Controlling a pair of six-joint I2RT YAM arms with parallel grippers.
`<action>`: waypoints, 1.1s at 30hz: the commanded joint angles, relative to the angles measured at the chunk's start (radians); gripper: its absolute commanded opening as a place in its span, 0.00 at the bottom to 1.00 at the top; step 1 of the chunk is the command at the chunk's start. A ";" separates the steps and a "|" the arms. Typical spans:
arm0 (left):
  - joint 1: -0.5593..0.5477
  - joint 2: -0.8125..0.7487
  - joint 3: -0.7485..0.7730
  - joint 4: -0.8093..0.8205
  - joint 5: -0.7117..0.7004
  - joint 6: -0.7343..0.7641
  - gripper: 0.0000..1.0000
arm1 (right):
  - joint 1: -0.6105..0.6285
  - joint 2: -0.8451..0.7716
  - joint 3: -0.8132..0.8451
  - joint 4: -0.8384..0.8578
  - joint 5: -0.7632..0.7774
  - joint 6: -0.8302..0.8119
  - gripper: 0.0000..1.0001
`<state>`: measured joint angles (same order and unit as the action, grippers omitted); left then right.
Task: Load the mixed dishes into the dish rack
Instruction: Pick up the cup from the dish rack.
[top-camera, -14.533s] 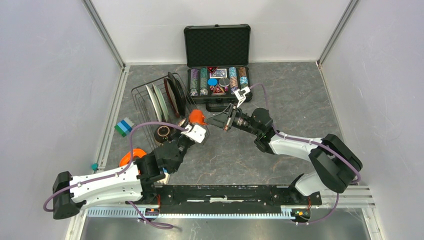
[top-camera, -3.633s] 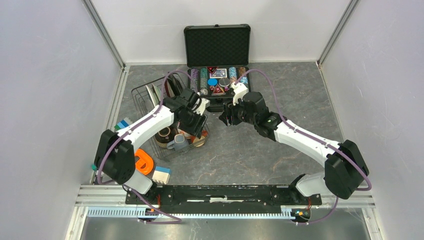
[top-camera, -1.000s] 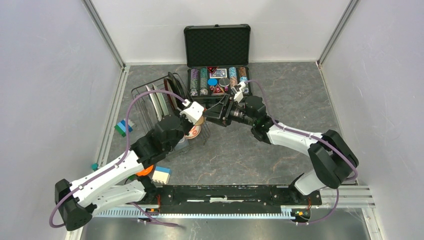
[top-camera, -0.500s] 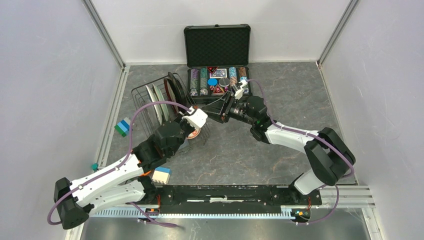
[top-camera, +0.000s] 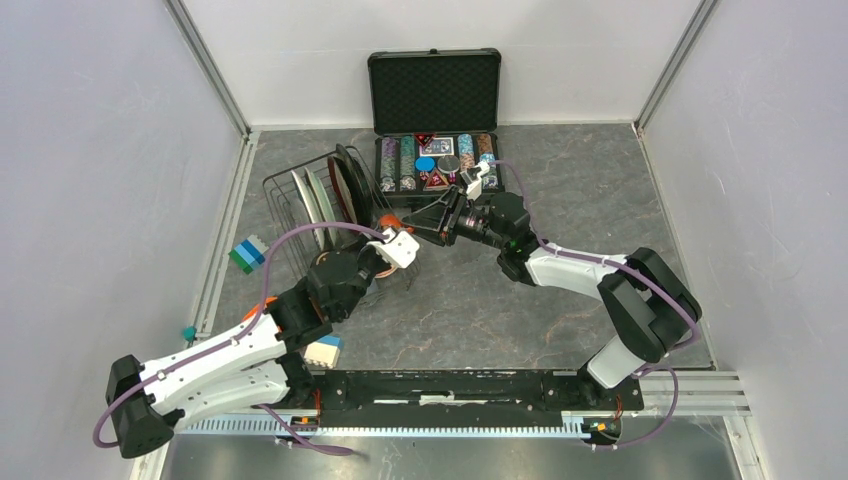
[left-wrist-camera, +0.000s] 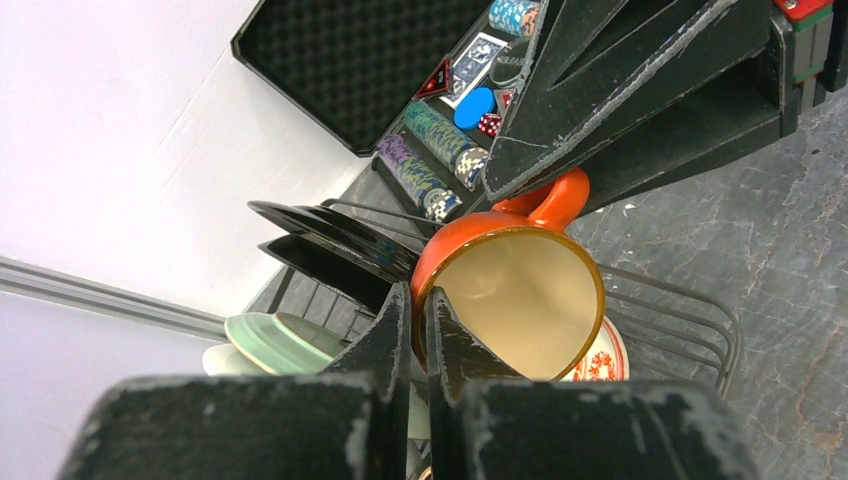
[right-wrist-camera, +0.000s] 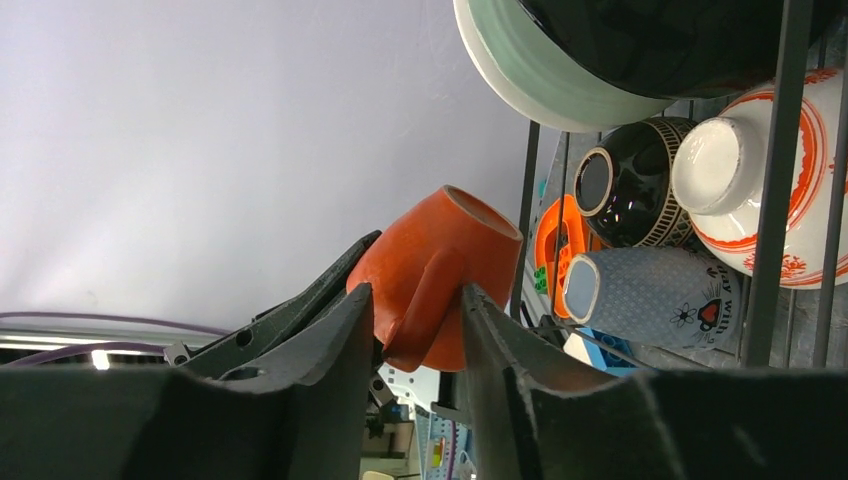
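Arms from both sides meet over the dark stone-patterned table (top-camera: 590, 200), just off the right end of the dish rack (top-camera: 285, 192). Between them is the orange cup (left-wrist-camera: 510, 290), held in the air on its side with its mouth toward the left wrist camera.

Fingers of the left gripper (left-wrist-camera: 418, 305) are almost together, pinching the cup's rim wall, one inside the mouth and one outside. Fingers of the right gripper (right-wrist-camera: 417, 292) stand a little apart and bracket the cup's handle, not yet closed on it, so only the left gripper has hold of the cup.

Behind the cup the open poker-chip case (top-camera: 435, 95) sits against the back wall, close to the right gripper. The rack's upright wires run right beside the cup. Plates (top-camera: 325, 195) stand on edge in the rack: pale ones to the left, a dark one (top-camera: 350, 180) nearest the case. Lower in the rack lie a white bowl with red pattern (right-wrist-camera: 775, 190), a dark bowl with a patterned band (right-wrist-camera: 625, 185) and a grey-blue mug (right-wrist-camera: 650, 295), all just beside the cup. An orange ring toy (right-wrist-camera: 550, 240) shows behind the bowls, and a white-and-blue block (top-camera: 322, 350) lies near the left arm.
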<state>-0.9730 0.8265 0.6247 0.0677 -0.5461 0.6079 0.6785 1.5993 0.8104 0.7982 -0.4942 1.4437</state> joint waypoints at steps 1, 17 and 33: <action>-0.011 0.012 0.012 0.122 -0.008 0.055 0.02 | 0.004 0.004 0.045 0.049 -0.065 -0.028 0.47; -0.018 -0.001 0.025 0.060 -0.003 -0.097 0.66 | 0.003 -0.006 0.037 0.094 -0.050 -0.124 0.00; 0.560 0.087 0.379 -0.558 0.978 -0.598 1.00 | -0.033 -0.124 0.110 -0.214 -0.042 -0.852 0.00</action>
<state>-0.5308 0.8421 0.9108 -0.3569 -0.0082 0.1215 0.6518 1.5436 0.8524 0.6220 -0.4698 0.8883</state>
